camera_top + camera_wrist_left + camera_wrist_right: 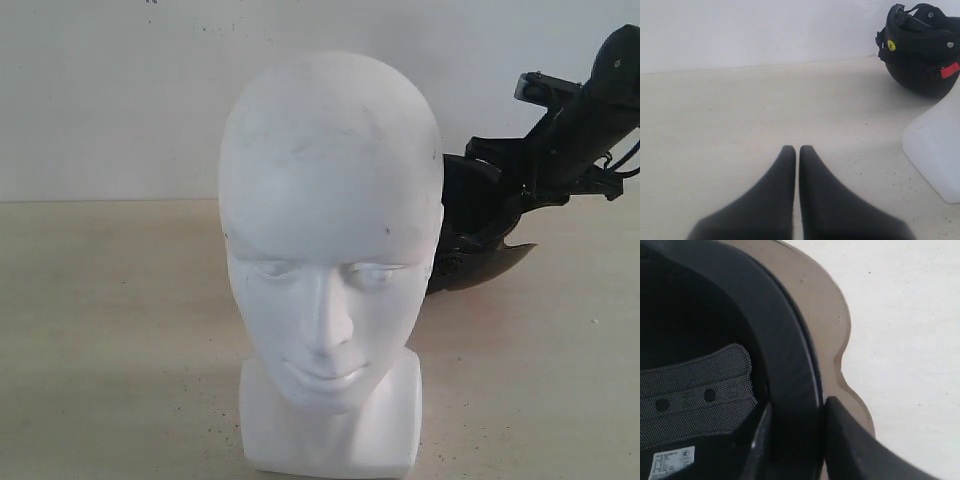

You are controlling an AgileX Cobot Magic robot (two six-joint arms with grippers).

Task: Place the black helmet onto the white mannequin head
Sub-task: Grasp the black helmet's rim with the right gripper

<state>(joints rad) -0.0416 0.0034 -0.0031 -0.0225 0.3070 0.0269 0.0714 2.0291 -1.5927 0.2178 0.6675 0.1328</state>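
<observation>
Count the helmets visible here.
1. The black helmet is behind the white mannequin head, toward the exterior view's right, gripped at its rim by the right tool. The head could hide others.

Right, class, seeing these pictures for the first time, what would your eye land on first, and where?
The white mannequin head fills the middle of the exterior view, facing the camera. Behind it on the right, the right gripper is shut on the rim of the black helmet; the left gripper is shut over the table.
</observation>
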